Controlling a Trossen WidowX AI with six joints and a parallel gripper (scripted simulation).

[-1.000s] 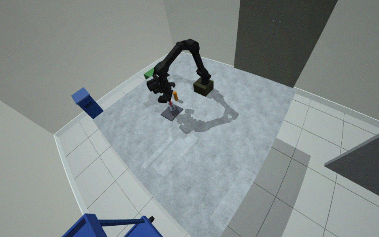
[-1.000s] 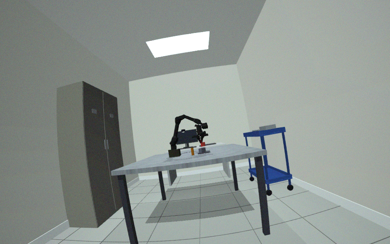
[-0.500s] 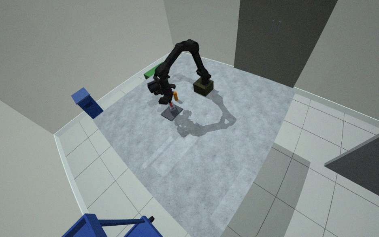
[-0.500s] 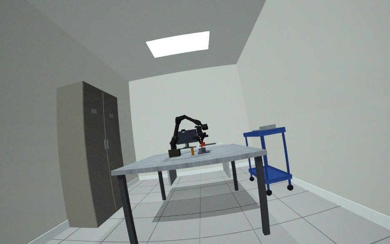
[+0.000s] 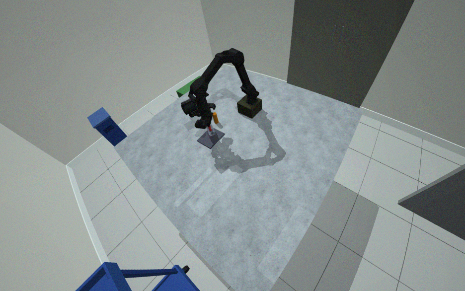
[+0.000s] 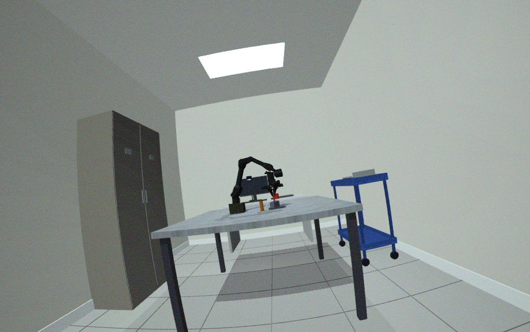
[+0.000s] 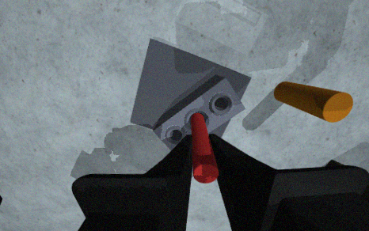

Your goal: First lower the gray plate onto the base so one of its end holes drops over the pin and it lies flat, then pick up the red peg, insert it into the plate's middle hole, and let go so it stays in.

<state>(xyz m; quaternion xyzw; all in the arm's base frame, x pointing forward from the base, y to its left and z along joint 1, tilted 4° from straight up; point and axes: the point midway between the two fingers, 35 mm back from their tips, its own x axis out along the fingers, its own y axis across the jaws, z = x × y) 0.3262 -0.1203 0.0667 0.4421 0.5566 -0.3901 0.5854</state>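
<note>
Red peg (image 5: 209,128) (image 6: 274,200) (image 7: 202,146) gripped, tip over middle hole, three-holed gray plate (image 5: 211,131) (image 6: 274,204) (image 7: 202,104) pointing two-to-eight o'clock in wrist view, atop dark base (image 5: 205,140) (image 6: 282,207) (image 7: 154,79).
</note>
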